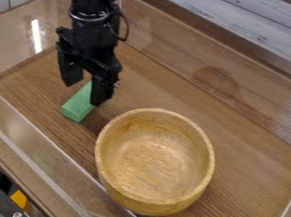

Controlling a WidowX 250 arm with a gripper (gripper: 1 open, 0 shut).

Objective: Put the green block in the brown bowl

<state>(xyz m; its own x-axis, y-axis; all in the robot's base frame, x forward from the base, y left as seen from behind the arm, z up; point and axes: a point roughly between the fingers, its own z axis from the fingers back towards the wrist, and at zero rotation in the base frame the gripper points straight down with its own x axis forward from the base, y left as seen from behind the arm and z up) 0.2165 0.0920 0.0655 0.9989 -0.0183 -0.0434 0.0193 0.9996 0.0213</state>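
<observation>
Now, you are at the approach: the green block [77,106] is yet to be picked up, so the next move looks to be lining up over it, lowering a little if there is height left, and closing on it. Your pincer [88,85] has its fingers spread wide, one to each side in the view, and nothing is gripped between them. The block lies flat on the wooden table [244,93], at a slant, its far end partly hidden behind the pincer and its near end sticking out toward the camera, below the fingers in the view. Whether the fingers already straddle that far end or hang above it, you cannot tell from here. I'd bring them nearer the block's middle before you squeeze, since a hold on one end could let it swing. The brown bowl [155,162] sits just beside the block, apart from it, ready for the drop afterwards.
</observation>
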